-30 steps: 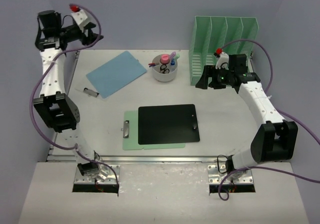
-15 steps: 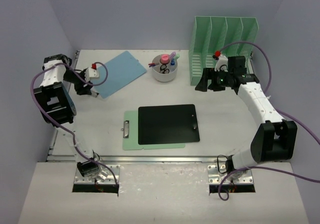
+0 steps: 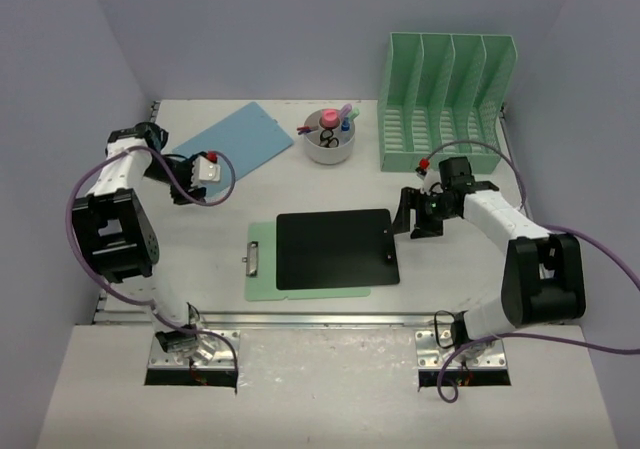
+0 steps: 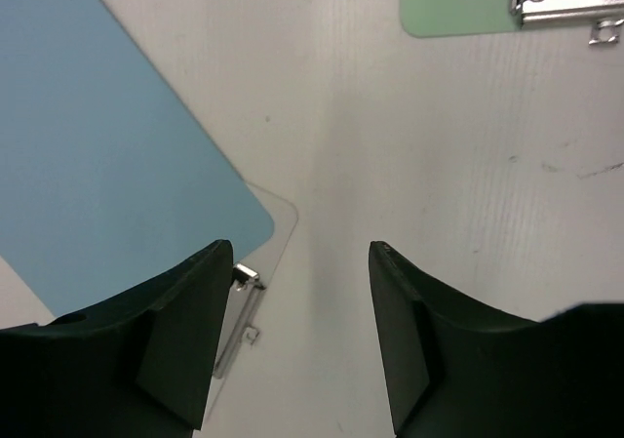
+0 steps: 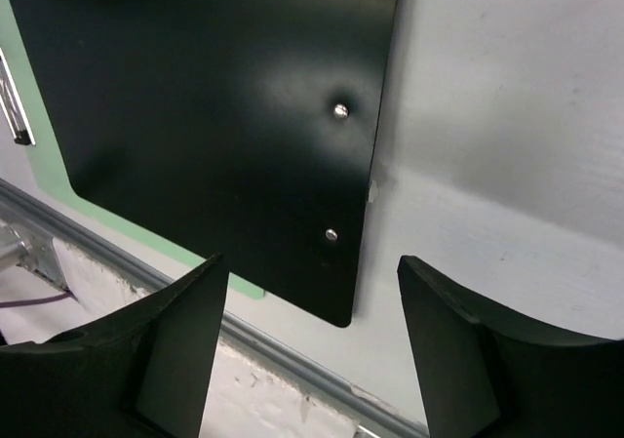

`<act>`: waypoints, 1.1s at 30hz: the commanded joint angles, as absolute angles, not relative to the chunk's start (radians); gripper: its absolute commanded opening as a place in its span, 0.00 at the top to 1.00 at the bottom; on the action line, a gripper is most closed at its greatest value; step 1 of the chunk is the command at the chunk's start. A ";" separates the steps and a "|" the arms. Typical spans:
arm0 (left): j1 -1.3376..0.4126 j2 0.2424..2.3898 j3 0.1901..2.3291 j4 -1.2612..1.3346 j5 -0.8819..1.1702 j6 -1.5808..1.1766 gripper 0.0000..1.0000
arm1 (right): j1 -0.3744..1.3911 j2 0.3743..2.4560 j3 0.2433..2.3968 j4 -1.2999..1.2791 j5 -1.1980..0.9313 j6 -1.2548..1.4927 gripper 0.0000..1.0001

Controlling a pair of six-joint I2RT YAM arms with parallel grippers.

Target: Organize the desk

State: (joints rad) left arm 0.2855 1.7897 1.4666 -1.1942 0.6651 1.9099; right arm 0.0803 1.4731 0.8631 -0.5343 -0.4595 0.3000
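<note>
Dropping from up by the back wall, the left hand (image 3: 190, 181) now hangs half open and empty over the clip corner of the blue clipboard (image 3: 233, 146). The right hand (image 3: 415, 214), open and empty, has left the file rack (image 3: 450, 99) for the black clipboard (image 3: 337, 248), whose edge lies right beneath it. Both boards lie flat on the worktop (image 3: 200, 259) under the hands, so tidying looks barely begun, with pickups likely next.

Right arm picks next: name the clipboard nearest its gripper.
The black clipboard, atop the green clipboard; the right gripper hovers at its edge, the blue clipboard lies far left.
</note>
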 commanded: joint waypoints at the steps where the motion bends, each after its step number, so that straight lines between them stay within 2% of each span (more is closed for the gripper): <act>1: 0.250 1.659 1.350 -1.148 0.762 1.925 0.44 | 0.083 1.477 0.821 -0.528 -0.494 0.334 0.29; 9: 0.000 1.457 1.062 -0.842 0.871 1.608 0.46 | 0.077 1.509 0.743 -0.489 -0.532 0.318 0.30; 19: -0.294 1.491 0.917 -0.565 0.746 1.238 0.53 | 0.058 1.592 0.704 -0.433 -0.589 0.313 0.31; 29: -0.390 1.626 0.888 -0.390 0.600 1.034 0.60 | 0.052 1.716 0.710 -0.368 -0.735 0.325 0.36; 33: -0.400 1.657 0.873 -0.333 0.577 0.988 0.61 | 0.048 1.785 0.716 -0.353 -0.788 0.348 0.42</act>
